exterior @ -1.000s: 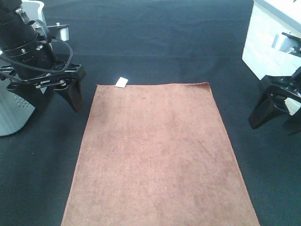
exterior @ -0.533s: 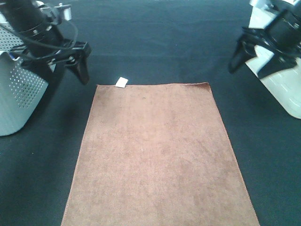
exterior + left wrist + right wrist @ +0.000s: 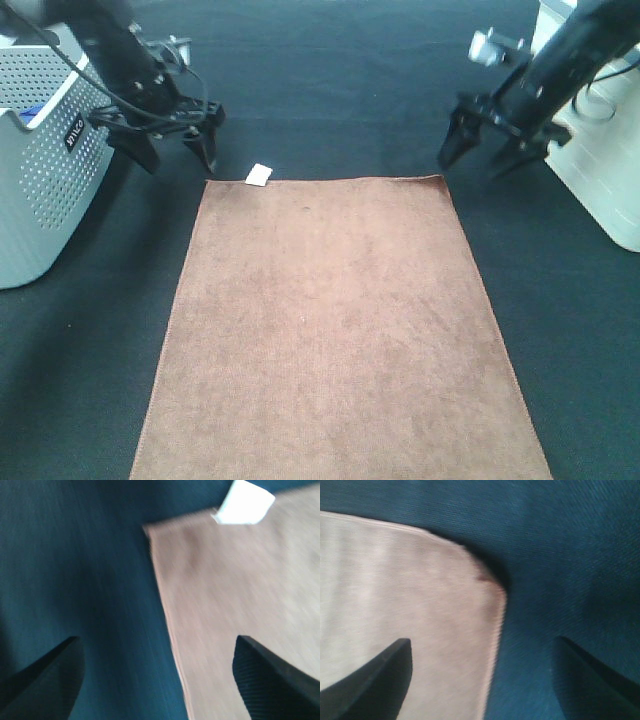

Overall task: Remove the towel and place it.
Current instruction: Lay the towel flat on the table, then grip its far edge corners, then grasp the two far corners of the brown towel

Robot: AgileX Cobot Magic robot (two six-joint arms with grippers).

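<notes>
The brown towel [image 3: 330, 320] lies flat on the dark table, with its white tag [image 3: 259, 175] at the far left corner. My left gripper [image 3: 180, 160] is open and empty, just beyond that corner. In the left wrist view the towel's corner [image 3: 225, 605] and the tag [image 3: 243, 502] lie ahead of the open gripper [image 3: 160, 680], whose jaws straddle the towel's edge. My right gripper [image 3: 476, 162] is open and empty by the far right corner. In the right wrist view that towel corner [image 3: 405, 605] lies between the jaws of the open gripper [image 3: 485, 680].
A grey perforated basket [image 3: 40, 180] stands at the left edge, close to my left arm. A white box [image 3: 600, 170] stands at the right edge behind my right arm. The dark table cloth [image 3: 330, 90] surrounds the towel.
Both grippers have moved inward and down to the towel's far corners, the left one to the tag corner and the right one to the right corner. The towel has not moved.
</notes>
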